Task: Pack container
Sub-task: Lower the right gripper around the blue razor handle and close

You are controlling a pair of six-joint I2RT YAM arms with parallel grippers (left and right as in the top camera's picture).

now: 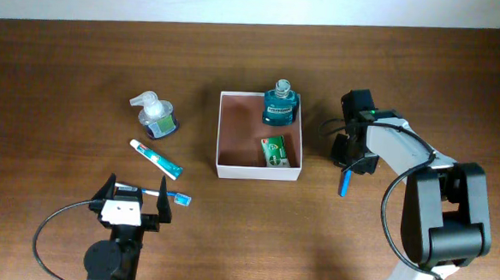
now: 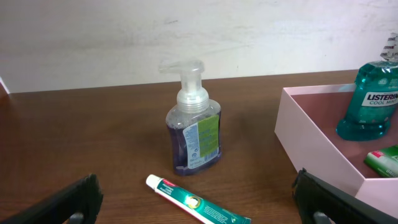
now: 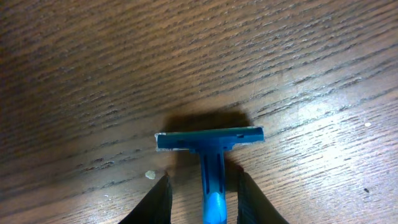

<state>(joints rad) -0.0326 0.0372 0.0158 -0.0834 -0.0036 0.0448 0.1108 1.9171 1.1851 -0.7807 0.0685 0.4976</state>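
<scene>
The container (image 1: 218,134) is a shallow white-walled box (image 2: 311,146) at mid-table. Inside stand a teal mouthwash bottle (image 1: 279,105) (image 2: 373,102) and a small green pack (image 1: 274,150) (image 2: 384,160). A blue razor (image 3: 210,140) (image 1: 344,183) lies on the table right of the box. My right gripper (image 3: 204,177) (image 1: 352,162) straddles its handle, jaws narrowly open with a gap on each side. My left gripper (image 1: 135,198) (image 2: 199,199) stands wide open near the front edge, facing a toothpaste tube (image 2: 199,205) (image 1: 156,157) and a clear soap pump bottle (image 2: 194,127) (image 1: 155,116).
A toothbrush (image 1: 157,193) lies across the table just at my left gripper's fingers, seen only in the overhead view. A white wall runs along the table's far edge. Bare wood lies between the box and the front edge.
</scene>
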